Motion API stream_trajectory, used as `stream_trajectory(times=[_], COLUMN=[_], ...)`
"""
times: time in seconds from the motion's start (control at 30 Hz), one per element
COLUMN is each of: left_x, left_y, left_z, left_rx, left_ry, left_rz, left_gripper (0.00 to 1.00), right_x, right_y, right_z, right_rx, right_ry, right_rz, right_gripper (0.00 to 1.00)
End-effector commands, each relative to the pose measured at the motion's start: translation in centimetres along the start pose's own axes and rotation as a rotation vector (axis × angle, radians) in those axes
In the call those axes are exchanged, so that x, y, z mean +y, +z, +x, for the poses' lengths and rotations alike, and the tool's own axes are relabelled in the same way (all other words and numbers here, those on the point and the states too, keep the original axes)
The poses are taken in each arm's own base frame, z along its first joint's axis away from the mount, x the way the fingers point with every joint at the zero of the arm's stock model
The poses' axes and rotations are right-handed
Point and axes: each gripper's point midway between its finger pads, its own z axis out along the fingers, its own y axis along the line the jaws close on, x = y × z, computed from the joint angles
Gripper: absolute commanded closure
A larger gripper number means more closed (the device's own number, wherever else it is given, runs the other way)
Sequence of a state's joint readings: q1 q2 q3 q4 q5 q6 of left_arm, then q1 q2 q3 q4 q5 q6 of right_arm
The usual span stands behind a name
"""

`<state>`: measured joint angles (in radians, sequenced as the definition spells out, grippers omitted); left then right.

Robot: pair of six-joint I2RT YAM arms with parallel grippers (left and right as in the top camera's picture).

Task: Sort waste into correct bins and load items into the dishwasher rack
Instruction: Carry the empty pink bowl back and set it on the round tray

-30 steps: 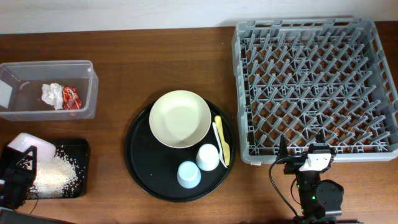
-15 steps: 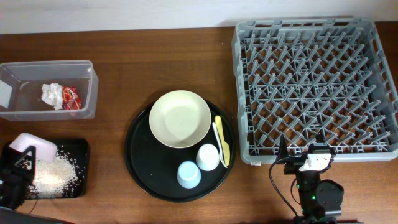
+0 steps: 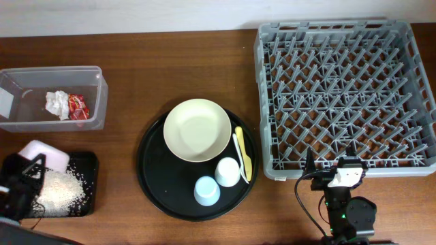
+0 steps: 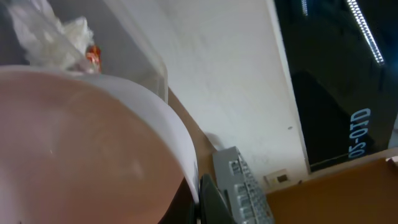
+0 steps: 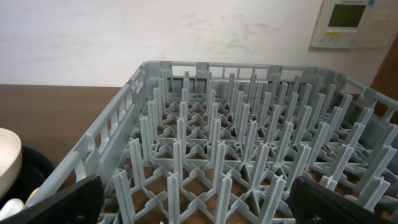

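Left gripper (image 3: 28,170): at the near-left corner of the table, clenched on the rim of the pink bowl (image 3: 45,155).
Pink bowl: held tilted over the far-left corner of the shallow black tray (image 3: 90,163). In the left wrist view it fills the lower left of the frame, its pale rim just beside a dark finger (image 4: 211,199).
Rice (image 3: 58,189): a loose white heap lying in the shallow black tray, just right of the gripper and on the near side of the bowl. Stray grains are scattered toward the tray's right edge.
Clear box (image 3: 24,102): far left, just beyond the shallow tray. It holds the crumpled tissue (image 3: 56,103) and the red wrapper (image 3: 77,107), which lie touching each other.
Round black tray (image 3: 160,177): centre of the table, well apart from both grippers.
Plate (image 3: 197,129): on the far side of the round tray.
Fork and spoon (image 3: 242,155): side by side along the round tray's right edge, just right of the plate.
White cup (image 3: 228,171): on the near side of the round tray, touching the blue cup (image 3: 206,190) on its near left.
Rack (image 3: 259,82): far right, the largest thing on the table.
Right gripper (image 5: 196,190): at the near-right edge, jaws spread wide and grasping nothing. It faces the rack's near wall, and the plate's edge shows at the far left of its view.
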<state>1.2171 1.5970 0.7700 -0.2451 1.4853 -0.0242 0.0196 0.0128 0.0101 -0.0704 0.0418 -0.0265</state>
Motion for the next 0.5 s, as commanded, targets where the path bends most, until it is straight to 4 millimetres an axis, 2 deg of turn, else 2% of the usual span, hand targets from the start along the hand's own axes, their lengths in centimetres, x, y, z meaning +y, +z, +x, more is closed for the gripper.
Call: stream_trajectory(times=[0.0,0.07,0.17,0.27,0.3,0.37,0.4,0.47], left_x=[0.6,-0.2,-3.1,-6.3,-8.0,-10.0,-11.4,-12.1], left_y=[1.5,2.1,3.4,5.9,7.1,8.7,10.1,11.3], left_z=[0.3,-0.4,-1.8,-1.9,-1.6,-0.8,0.2,2.0], left_rx=[0.038,0.044,0.057,0.094,0.115,0.146,0.170,0.198], left_ry=[-0.199,-0.247,-0.179,-0.091,-0.045,0.007,0.046,0.052], left_rz=[-0.046,-0.038,-0.052,-0.067,-0.064,-0.057,-0.064,-0.102], left_gripper=[0.99,0.99,0.99,1.00,1.00,1.00,0.99,1.00], right_x=[-0.1,-0.1,-0.1,-0.1,-0.1,-0.1,-0.1,-0.1], right_y=[0.0,0.0,0.0,0.0,0.0,0.0,0.0,0.0], right_z=[0.2,0.2,0.2,0.2,0.2,0.2,0.2,0.2], right_rx=[0.005,0.005,0.005,0.005,0.005,0.005,0.005,0.005], right_ry=[0.005,0.005,0.005,0.005,0.005,0.005,0.005,0.005], right_rz=[0.010,0.009,0.009,0.009,0.010,0.010,0.009,0.010], right_gripper=[0.02,0.02,0.02,0.02,0.02,0.02,0.02,0.02])
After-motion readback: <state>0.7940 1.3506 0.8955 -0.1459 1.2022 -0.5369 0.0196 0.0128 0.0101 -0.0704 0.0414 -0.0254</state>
